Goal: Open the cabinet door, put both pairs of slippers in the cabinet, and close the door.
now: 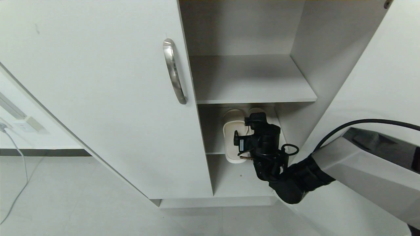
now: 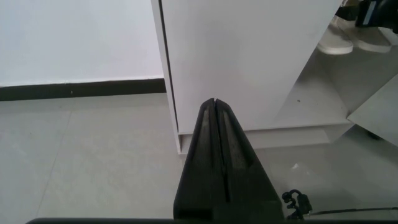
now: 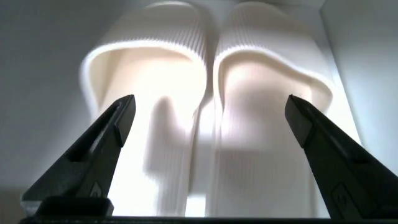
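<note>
One pair of cream-white slippers (image 1: 233, 141) lies side by side on the cabinet's lower shelf, toes pointing inward. My right gripper (image 1: 252, 123) is inside that compartment just above their heel ends. In the right wrist view the gripper (image 3: 211, 106) is open, its fingers (image 3: 99, 140) spread less wide than the pair (image 3: 205, 124), and it holds nothing. My left gripper (image 2: 214, 102) is shut and empty, low above the floor and facing the cabinet's base. From the left wrist view the slippers (image 2: 348, 38) appear on their shelf.
The cabinet's left door (image 1: 98, 82) is closed and carries a metal handle (image 1: 174, 70). The right door (image 1: 377, 82) stands swung open beside my right arm. A bare middle shelf (image 1: 249, 78) sits above the slippers. A wall socket (image 1: 28, 123) with a cable is at the left.
</note>
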